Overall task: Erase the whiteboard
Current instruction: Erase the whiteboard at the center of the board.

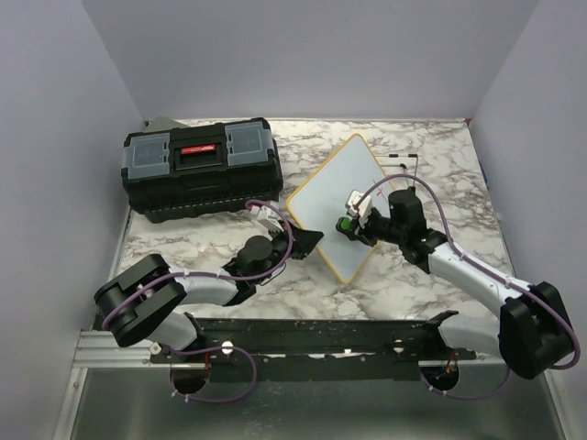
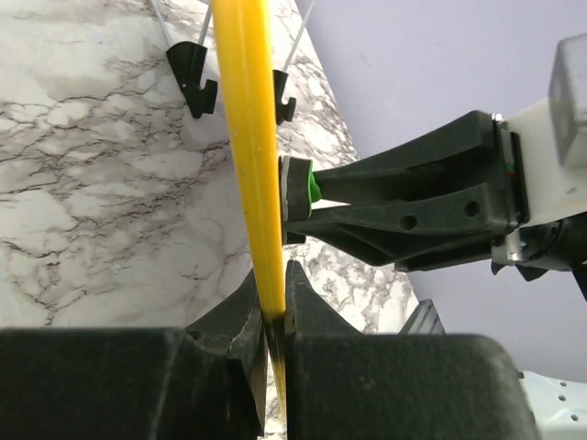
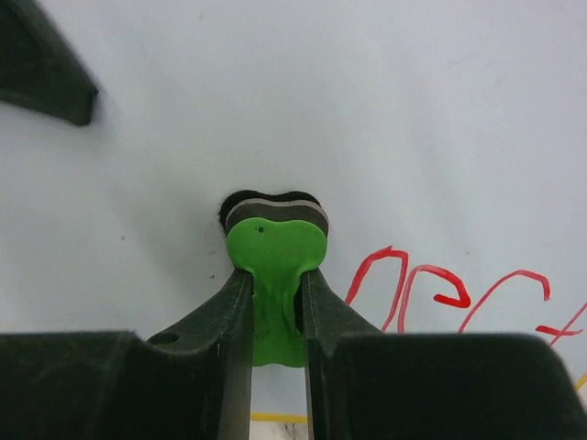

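Pinching whiteboard (image 1: 332,188) edge, left fingers (image 2: 237,323); green eraser (image 3: 275,246), seemingly touching, in right fingers (image 3: 231,316).

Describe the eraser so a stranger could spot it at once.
On the marble table, right of the black toolbox, is the yellow-framed whiteboard. The eraser is pressed on its white face, pinched in the right gripper. It is the only bright green thing there, with a dark felt pad, beside red handwriting.

Yellow-framed whiteboard (image 1: 335,197), tilted up and turned diagonally, bears red handwriting.
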`<state>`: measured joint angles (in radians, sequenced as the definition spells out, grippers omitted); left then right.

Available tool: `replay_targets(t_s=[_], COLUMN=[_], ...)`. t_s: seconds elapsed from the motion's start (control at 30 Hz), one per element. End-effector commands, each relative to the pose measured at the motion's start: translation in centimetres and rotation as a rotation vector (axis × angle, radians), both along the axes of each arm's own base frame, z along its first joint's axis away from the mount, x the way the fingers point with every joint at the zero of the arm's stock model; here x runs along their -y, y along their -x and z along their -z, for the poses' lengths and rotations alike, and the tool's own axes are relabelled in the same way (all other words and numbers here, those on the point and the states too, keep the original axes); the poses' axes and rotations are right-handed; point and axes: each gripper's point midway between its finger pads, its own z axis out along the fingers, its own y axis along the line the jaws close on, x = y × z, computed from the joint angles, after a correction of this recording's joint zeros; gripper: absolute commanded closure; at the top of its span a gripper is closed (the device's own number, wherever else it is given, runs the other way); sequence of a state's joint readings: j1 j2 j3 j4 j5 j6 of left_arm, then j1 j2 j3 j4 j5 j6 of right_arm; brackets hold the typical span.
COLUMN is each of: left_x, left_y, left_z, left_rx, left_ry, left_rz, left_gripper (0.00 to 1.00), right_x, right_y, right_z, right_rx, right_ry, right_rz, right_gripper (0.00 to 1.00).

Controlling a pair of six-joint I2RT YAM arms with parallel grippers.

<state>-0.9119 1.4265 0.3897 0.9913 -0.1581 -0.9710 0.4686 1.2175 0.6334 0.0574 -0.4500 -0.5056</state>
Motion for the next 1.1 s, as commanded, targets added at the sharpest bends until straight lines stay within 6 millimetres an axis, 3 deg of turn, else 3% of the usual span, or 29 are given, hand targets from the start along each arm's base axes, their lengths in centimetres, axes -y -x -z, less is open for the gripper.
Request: replay_targets(t_s=[0.0,0.13,0.23,0.3,0.43,0.5,0.63,0.7,0.87,0.97,1.07], left_x=[1.0,1.3,1.3,1.4,1.2,1.1,0.8,0.8,0.8,0.8,0.9], left_y=[1.7,1.8,1.9,1.9,2.0,2.0,1.9,2.0,2.0,2.0,2.0], left_z=[-6.8,-6.5,-6.4,-6.4,-6.3,-6.4,-6.2,-6.2,-6.3,-6.3,-6.3], left_rx=[0.14,0.132,0.125,0.121,0.122,0.126,0.132,0.136,0.144,0.143,0.142], left_ry=[0.169,0.179,0.192,0.193,0.186,0.183,0.17,0.169,0.176,0.179,0.181], left_rz=[0.088,0.098,0.104,0.105,0.103,0.099,0.088,0.088,0.089,0.091,0.093], left_gripper=[1.0,1.0,1.0,1.0,1.0,1.0,1.0,1.0,1.0,1.0,1.0], right_x=[1.7,-0.1,-1.4,-2.3,-3.2,-2.4,0.4,1.6,1.8,0.7,-0.8], right_y=[3.8,10.6,12.5,11.2,4.1,1.1,-0.9,0.2,8.8,12.1,11.4], right_z=[2.5,2.2,1.2,0.3,-2.4,-3.4,-2.5,-0.7,4.2,4.1,2.0], right_rx=[-0.039,-0.084,-0.064,-0.085,-0.043,0.006,0.072,0.072,-0.023,-0.073,-0.075], right_ry=[0.108,0.039,-0.044,-0.082,-0.126,-0.106,-0.015,0.043,0.151,0.069,-0.021], right_rz=[-0.113,-0.484,-0.627,-0.579,-0.267,-0.125,0.043,0.016,-0.392,-0.55,-0.554], right_gripper=[0.99,0.99,0.99,0.99,0.99,0.99,0.99,0.99,0.99,0.99,0.99])
